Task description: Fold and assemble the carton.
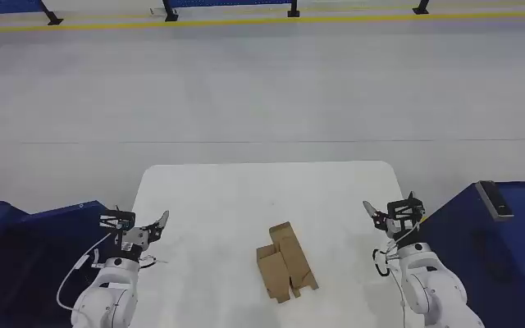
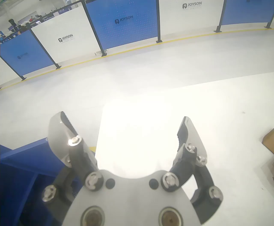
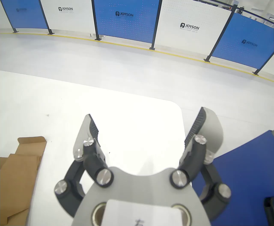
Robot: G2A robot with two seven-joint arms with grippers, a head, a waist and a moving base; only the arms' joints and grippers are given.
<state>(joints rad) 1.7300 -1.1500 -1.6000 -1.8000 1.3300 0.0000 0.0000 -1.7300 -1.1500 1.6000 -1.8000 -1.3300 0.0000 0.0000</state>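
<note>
A flat, unfolded brown carton lies on the white table, near the front edge and slightly right of centre. Its corner shows in the left wrist view and its flaps in the right wrist view. My left gripper hovers open at the table's left edge, well away from the carton; its fingers hold nothing. My right gripper hovers open at the table's right edge, also apart from the carton, with bare fingers.
Blue bins flank the table on the left and right. A dark device rests on the right one. Blue and white barrier panels stand beyond the grey floor.
</note>
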